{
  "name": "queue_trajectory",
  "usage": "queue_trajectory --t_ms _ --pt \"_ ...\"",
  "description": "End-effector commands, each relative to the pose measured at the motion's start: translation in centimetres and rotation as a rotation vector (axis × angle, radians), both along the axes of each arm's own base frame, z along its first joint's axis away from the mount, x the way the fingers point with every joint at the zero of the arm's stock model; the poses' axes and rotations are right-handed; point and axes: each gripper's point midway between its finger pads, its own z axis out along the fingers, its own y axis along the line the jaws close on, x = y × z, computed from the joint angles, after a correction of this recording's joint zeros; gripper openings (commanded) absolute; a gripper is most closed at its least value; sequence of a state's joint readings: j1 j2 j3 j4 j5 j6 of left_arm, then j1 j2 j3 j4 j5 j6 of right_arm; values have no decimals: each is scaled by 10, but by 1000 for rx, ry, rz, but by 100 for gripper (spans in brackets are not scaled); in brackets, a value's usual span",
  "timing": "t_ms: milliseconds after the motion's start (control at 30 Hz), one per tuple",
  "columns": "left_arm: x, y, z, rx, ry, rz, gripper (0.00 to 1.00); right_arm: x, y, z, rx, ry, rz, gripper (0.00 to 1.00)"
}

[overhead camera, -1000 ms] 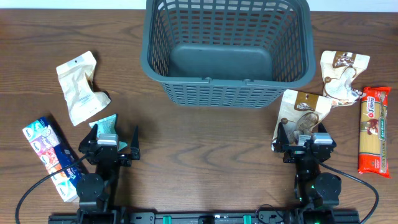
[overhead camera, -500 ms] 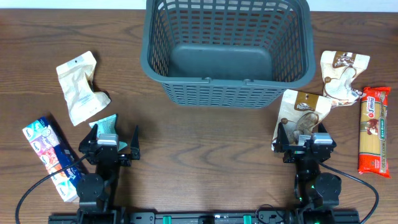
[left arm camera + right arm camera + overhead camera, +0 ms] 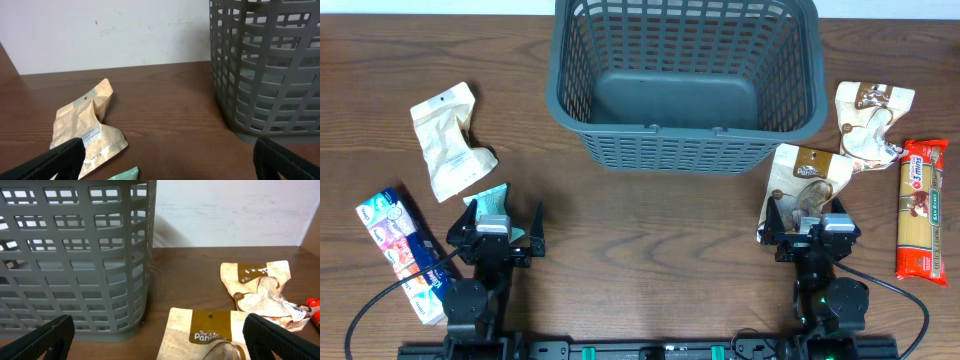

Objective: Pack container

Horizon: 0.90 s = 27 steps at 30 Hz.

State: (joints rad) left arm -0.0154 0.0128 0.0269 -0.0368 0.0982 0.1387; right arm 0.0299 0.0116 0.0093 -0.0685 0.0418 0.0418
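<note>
Left jaws are standing wide open, gripping nothing; the left fingertips (image 3: 62,159) are framing the bottom corners of the wrist view. Right jaws likewise: spread wide and empty. Both are sitting low, near the front of the brown wooden surface (image 3: 650,250).

Right jaws are sitting over the near end of a flat tan-and-brown paper pouch (image 3: 810,172). Can't tell if they're touching it. That pouch is lying just beside the front right corner of the large dark grey slotted plastic basket (image 3: 670,150). The basket is sitting at the far middle of the surface, between the arms, its bottom bare, so I'm reading nothing as packed yet.

My read is that we're going for the first pick, and this pouch is the nearest candidate. I'm suggesting:
- coming straight down and pinching across the puffed body, since a flat edge will likely be slipping out;
- lifting well above the thick rim before crossing it;
- releasing over the middle of the basket.

Other things lying around:
- Right: a crumpled brown-and-cream pouch (image 3: 868,118) beyond the first, and a long red pasta packet (image 3: 921,210) farther out.
- Left: a mint-green packet (image 3: 492,200) partly under the left jaws, a crumpled cream pouch (image 3: 450,140) beyond it, and a blue-and-white printed packet (image 3: 398,250) at the edge.

Obstacles: the tall lattice wall is standing between the pouch and the drop zone. The inner finger could be clipping that corner.
</note>
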Motion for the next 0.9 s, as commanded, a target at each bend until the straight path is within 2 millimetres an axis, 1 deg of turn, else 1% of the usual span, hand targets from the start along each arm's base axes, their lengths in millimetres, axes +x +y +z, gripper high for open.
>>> queue_trajectory --t_ms 0,267,667,733,867 --pt "-1 -5 -15 3 38 -29 99 0 -3 -1 10 -1 -16 99" --pt "-1 -5 -15 3 38 -29 99 0 -3 1 10 -9 -16 99" --pt "-1 -5 -15 3 36 -29 99 0 0 -1 11 0 1 99" --pt "-1 -5 -15 3 36 -29 99 0 0 3 16 -18 3 99" --pt "-1 -5 -14 4 34 -29 99 -1 4 14 96 -43 18 99"
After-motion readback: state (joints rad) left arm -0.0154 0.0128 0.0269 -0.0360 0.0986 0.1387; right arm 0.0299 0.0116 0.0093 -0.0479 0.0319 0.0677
